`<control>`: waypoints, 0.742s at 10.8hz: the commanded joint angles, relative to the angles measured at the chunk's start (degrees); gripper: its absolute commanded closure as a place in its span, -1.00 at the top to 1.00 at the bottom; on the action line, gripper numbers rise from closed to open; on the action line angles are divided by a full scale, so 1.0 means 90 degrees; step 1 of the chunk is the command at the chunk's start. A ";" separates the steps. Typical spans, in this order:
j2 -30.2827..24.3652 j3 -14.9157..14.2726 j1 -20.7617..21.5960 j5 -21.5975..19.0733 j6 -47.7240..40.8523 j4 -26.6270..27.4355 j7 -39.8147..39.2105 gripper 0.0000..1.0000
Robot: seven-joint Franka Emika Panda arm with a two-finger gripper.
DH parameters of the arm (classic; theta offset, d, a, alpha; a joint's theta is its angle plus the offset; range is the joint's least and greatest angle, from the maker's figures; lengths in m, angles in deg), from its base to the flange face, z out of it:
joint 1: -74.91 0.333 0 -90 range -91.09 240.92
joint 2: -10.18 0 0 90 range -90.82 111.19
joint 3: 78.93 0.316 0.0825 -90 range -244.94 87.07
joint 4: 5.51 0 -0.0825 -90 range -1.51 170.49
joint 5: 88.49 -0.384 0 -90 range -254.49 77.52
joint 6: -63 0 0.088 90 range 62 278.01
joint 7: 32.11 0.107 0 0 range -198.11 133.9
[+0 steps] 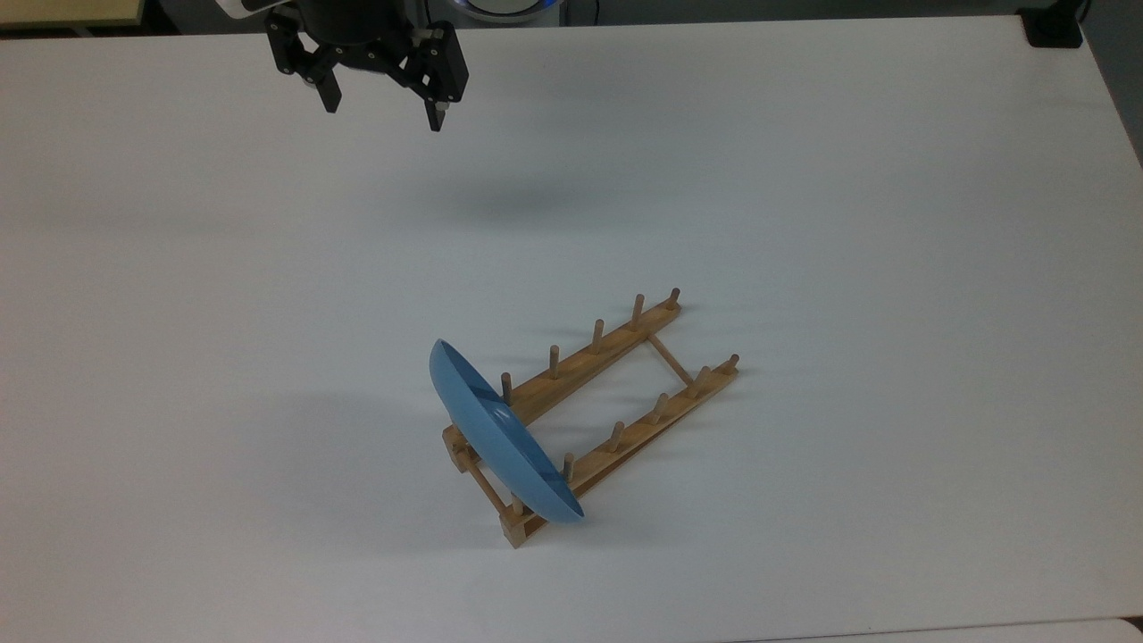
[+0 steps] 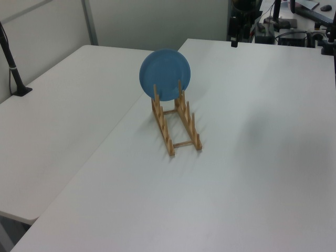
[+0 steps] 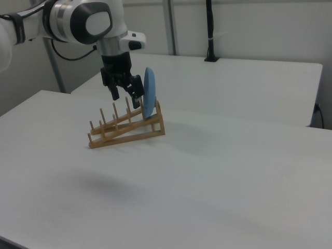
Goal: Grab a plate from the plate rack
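A light-blue plate (image 1: 500,442) stands on edge in the end slot of the wooden plate rack (image 1: 616,393), at the rack's lower-left end in the top view. The left view shows the plate (image 2: 165,74) face-on above the rack (image 2: 176,126). In the right view the plate (image 3: 149,99) leans at the right end of the rack (image 3: 124,129). My gripper (image 1: 382,107) hangs open and holds nothing, high over the table near the top view's upper left, far from the plate. The right view places my gripper (image 3: 126,96) in front of the rack.
The rack stands on a wide white table (image 1: 804,179). A second white table (image 2: 58,110) adjoins on the left view's left. A black post (image 2: 13,68) stands on that table. Dark equipment (image 2: 273,26) sits beyond the far edge.
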 commanded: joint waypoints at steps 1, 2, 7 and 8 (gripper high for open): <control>-0.0088 -0.0046 0.0019 -0.0148 0.0074 0.0042 -0.0155 1.00; -0.0088 -0.0046 -0.0010 -0.0177 0.0064 0.0052 -0.0155 1.00; -0.0029 0.0216 -0.0010 -0.0197 0.0804 -0.0006 -0.0145 1.00; -0.0116 0.0382 -0.0020 -0.0148 0.0864 -0.0006 -0.0174 1.00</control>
